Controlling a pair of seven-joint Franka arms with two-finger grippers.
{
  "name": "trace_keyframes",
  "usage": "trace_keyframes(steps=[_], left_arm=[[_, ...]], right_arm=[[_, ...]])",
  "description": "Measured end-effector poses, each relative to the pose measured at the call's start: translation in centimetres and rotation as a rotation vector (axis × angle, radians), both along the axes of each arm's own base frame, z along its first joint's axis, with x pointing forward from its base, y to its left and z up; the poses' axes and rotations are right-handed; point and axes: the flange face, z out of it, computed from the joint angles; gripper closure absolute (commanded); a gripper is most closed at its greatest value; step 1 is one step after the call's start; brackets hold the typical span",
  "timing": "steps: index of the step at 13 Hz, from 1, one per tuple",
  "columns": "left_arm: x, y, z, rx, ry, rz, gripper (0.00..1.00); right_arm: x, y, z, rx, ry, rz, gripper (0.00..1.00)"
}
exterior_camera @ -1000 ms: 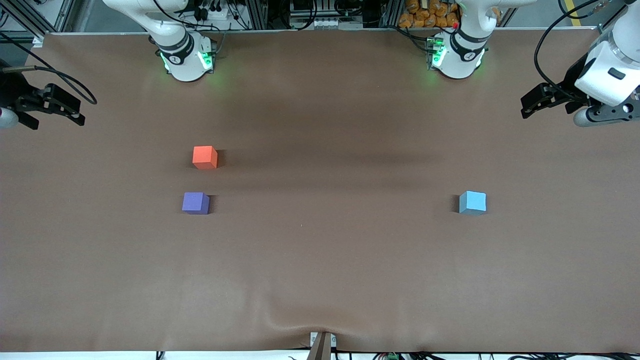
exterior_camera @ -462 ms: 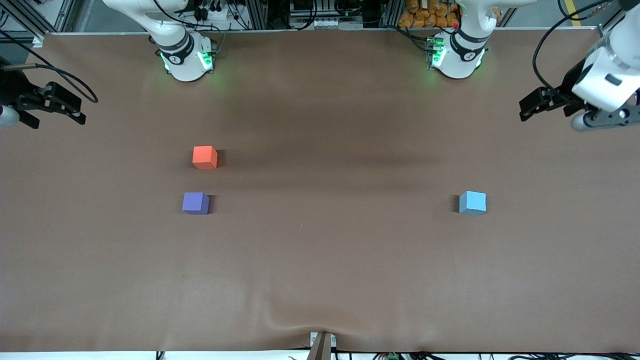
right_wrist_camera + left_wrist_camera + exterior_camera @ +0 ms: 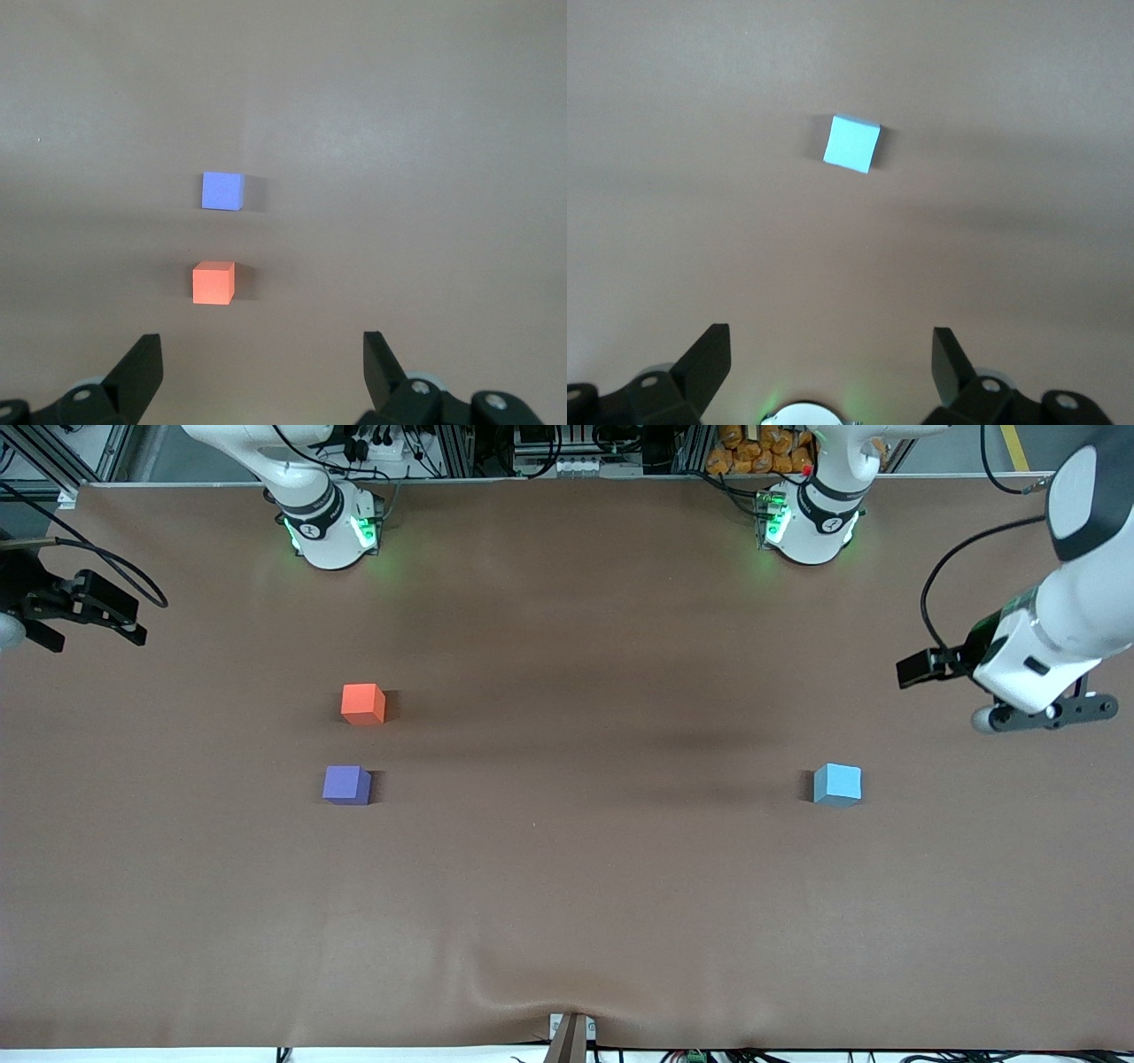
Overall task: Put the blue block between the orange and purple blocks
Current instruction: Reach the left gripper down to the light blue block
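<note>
The front view shows all 3 cubes on the brown tabletop (image 3: 567,886): the blue block (image 3: 837,784) toward the left arm's end, well apart from the orange block (image 3: 362,703) and the purple block (image 3: 346,785), which is nearer the camera. The left wrist view shows only the blue block, the right only the other 2. Both the left pincer (image 3: 831,357) and the right pincer (image 3: 262,363) hang wide open and empty.

Blue block (image 3: 837,784) alone; orange block (image 3: 362,703) & purple block (image 3: 346,785) adjacent.

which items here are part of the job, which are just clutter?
Job:
small sky-blue matte cube
small orange-red matte cube
small violet-purple matte cube
left gripper, open, over the table's left-arm end
right gripper, open, waiting at its own end

Clutter:
only the brown table cover
</note>
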Motion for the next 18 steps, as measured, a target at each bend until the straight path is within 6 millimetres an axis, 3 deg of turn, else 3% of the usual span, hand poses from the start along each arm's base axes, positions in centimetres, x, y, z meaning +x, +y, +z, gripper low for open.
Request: trace_keyframes(steps=[11, 18], left_arm=[[6.8, -0.3, -11.4, -0.025, -0.059, 0.006, 0.00], [9.3, -0.8, -19.8, -0.038, -0.063, 0.005, 0.00]], right_arm=[[0.0, 0.2, -0.1, 0.000, 0.002, 0.004, 0.00], [0.0, 0.4, -0.3, 0.000, 0.006, 0.007, 0.00]])
